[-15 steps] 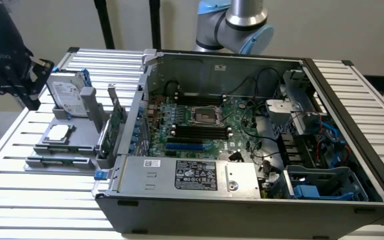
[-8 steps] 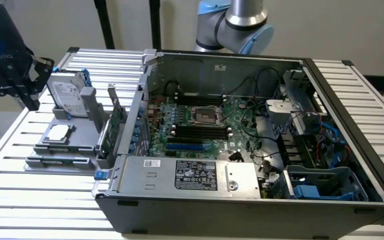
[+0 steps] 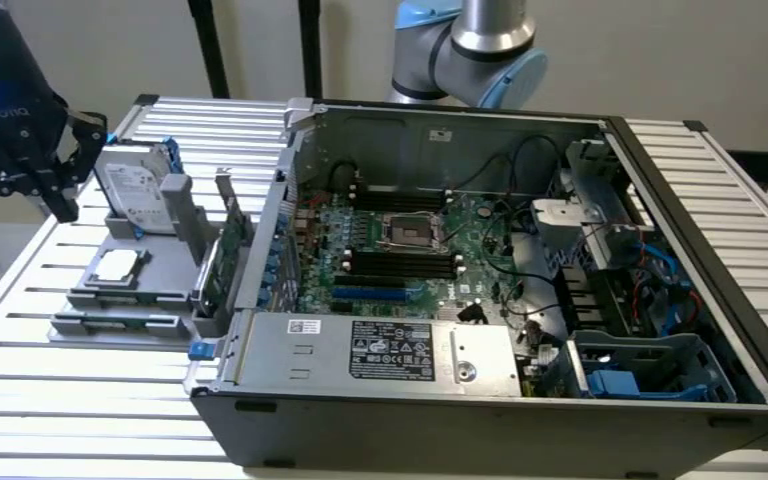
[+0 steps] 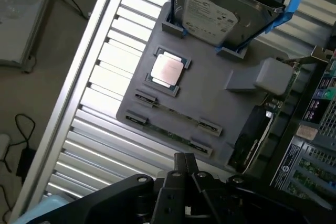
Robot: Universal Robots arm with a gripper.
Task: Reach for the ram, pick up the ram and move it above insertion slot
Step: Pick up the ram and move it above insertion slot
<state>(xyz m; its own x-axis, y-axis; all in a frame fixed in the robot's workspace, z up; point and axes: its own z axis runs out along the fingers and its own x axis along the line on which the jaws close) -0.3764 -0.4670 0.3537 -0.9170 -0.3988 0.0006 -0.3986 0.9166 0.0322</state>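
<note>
EXTERIOR VIEW
- gripper [image 3: 59,200]: black, hung high at the exterior view's left, above the table's far corner, near the hard drive; fingers together, nothing in them.
- table [image 3: 77,400]: slatted metal, under everything.
- parts tray [image 3: 91,300]: grey, sat on the table at the exterior view's left, outside the case.
- hard drive [image 3: 137,185]: silver with blue rails, stood on edge at the tray's far end.
- processor [image 3: 117,265]: lay flat mid-tray.
- expansion card [image 3: 231,250]: green, upright, between tray and case wall.
- computer case [image 3: 357,430]: open, took centre and the exterior view's right.
- insertion slot [image 3: 398,263]: black, one of several parallel ones just below the silver processor socket [image 3: 404,232] in frame; well apart from the gripper.
- blue expansion slot [image 3: 377,295]: just below those slots in frame.
- robot arm [image 3: 471,50]: top centre, behind the case.

WRIST VIEW
- gripper [image 4: 185,161]: fingers pressed together, tips empty, seen just by the tray's edge.
- ram [image 4: 168,132]: thin green stick on edge in grey end clips on the parts tray [image 4: 220,93]; closest thing to the fingertips, not touched.
- second stick [image 4: 176,113]: same kind, parallel, between ram and processor [image 4: 168,70].
- hard drive [image 4: 220,17]: upright beyond the processor.
- table [image 4: 100,93]: slats beside the tray.
</note>
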